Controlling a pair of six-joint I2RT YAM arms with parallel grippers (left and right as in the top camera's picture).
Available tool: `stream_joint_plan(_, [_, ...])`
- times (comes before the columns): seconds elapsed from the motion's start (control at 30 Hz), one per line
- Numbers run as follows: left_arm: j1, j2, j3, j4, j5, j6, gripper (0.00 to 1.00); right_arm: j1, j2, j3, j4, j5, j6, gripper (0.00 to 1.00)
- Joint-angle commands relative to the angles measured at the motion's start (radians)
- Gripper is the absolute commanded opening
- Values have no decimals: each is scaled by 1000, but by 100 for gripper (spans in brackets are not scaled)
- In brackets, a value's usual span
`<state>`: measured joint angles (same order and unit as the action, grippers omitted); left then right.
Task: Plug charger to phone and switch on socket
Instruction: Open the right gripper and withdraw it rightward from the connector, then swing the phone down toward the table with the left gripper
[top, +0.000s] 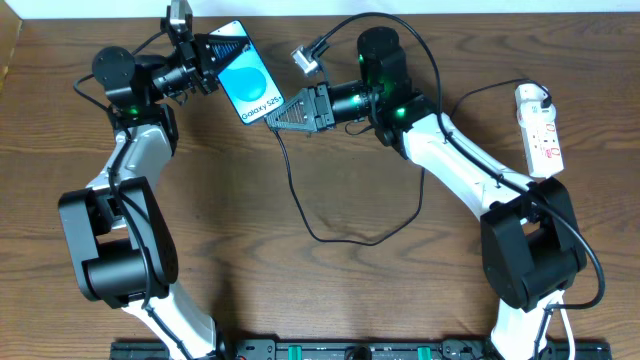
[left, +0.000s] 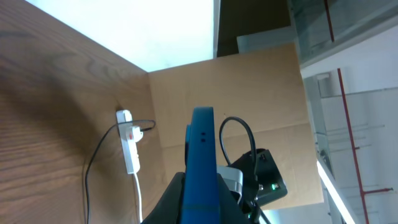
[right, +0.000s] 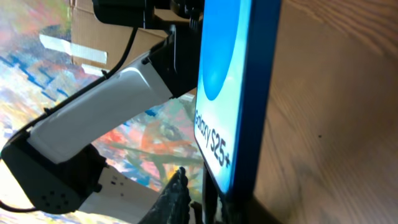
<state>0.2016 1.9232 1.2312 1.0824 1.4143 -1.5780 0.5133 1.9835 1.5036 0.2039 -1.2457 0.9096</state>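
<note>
- Currently the left fingers (top: 215, 55) are clenched on the top end of the phone (top: 250, 85), screen facing up, between the two arms at the far side of the worktop (top: 300, 300).
- Right fingers (top: 278, 115) are at the phone's lower end; gripping or released, can't tell.
- Black cable (top: 300, 205) drops from the right fingers and loops across the worktop; plug tip hidden.
- Power strip (top: 540, 130) lies flat by the right arm, well apart from the phone.
</note>
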Motion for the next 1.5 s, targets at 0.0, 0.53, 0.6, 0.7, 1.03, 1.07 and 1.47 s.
stream_joint_plan(0.0, [-2,-8,16,16,95,17,7,-24,0,19,10,2,-17,24])
stream_joint_plan(0.53, [-45,-5,-20,-12,156,129,7,-168,-1,19,-22,-39,-89,58])
stream_joint_plan(0.6, [-68,3,-38,-47,156,175,7,-176,-1,19,-86,-6,-154,59])
stream_joint_plan(0.7, [-103,24,-53,-106,148,231,7,-186,-1,19,-254,103,-282,60])
stream_joint_plan(1.03, [-190,107,-55,-212,36,303,7,-206,-13,20,-651,430,-526,59])
stream_joint_plan(1.07, [-195,110,-55,-213,29,303,7,-215,-18,20,-665,447,-541,60])
stream_joint_plan(1.47, [-213,118,-55,-296,-86,358,7,-343,-133,122,-1006,752,-706,62])
